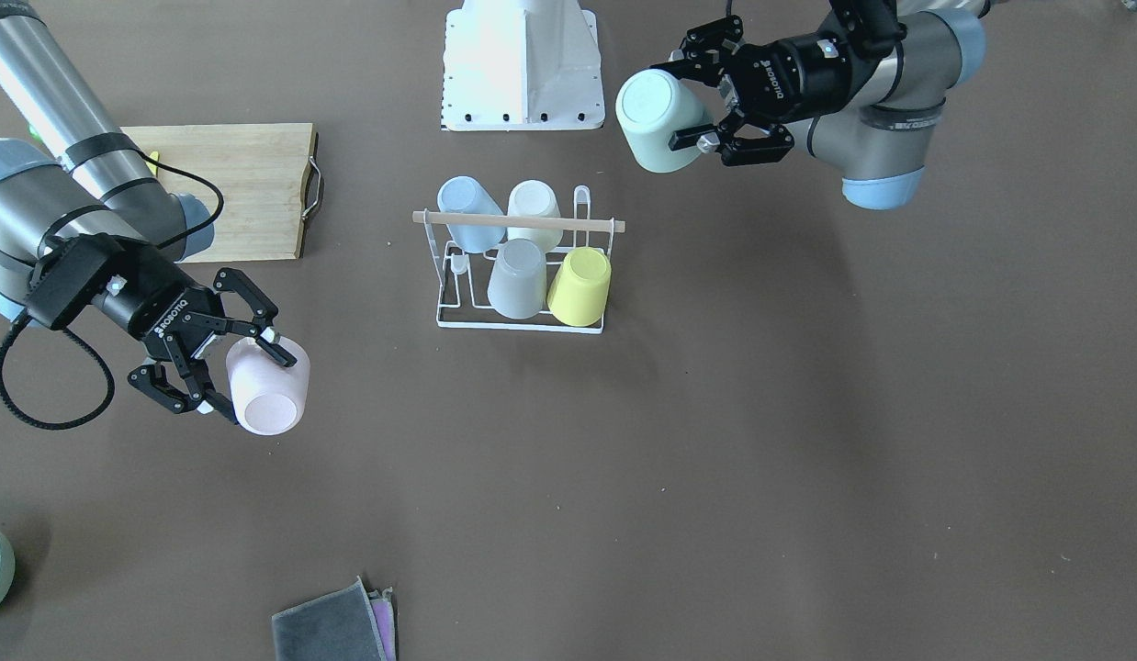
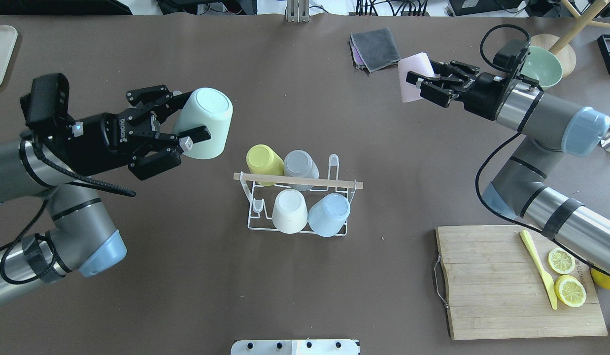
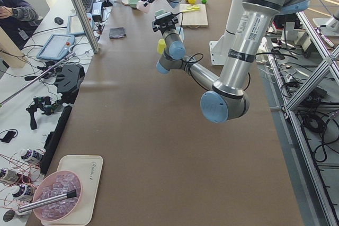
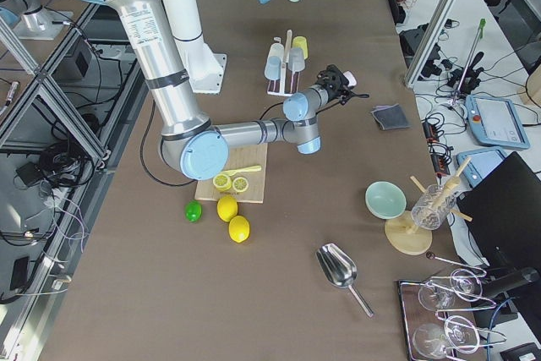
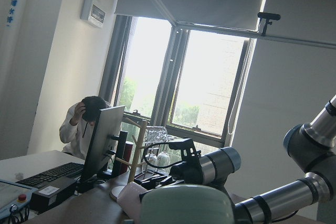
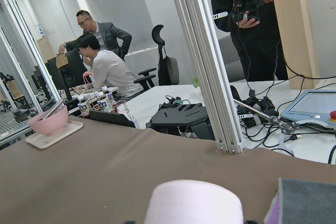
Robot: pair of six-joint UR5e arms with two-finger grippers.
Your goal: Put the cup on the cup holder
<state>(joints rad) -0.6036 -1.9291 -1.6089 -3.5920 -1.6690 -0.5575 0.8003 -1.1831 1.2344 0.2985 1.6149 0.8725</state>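
The cup holder is a white wire rack with a wooden rod across its top, at the table's middle. A yellow, a grey, a white and a blue cup sit upside down on its prongs. My left gripper is shut on a mint green cup, held upside down in the air left of and beyond the rack. That cup also shows in the left wrist view. My right gripper is shut on a pink cup, held far right of the rack. The pink cup also shows in the right wrist view.
A bamboo cutting board with a yellow knife and lemon halves lies near right. A folded grey cloth and a green bowl are at the far right. The robot's white base plate is at the near edge.
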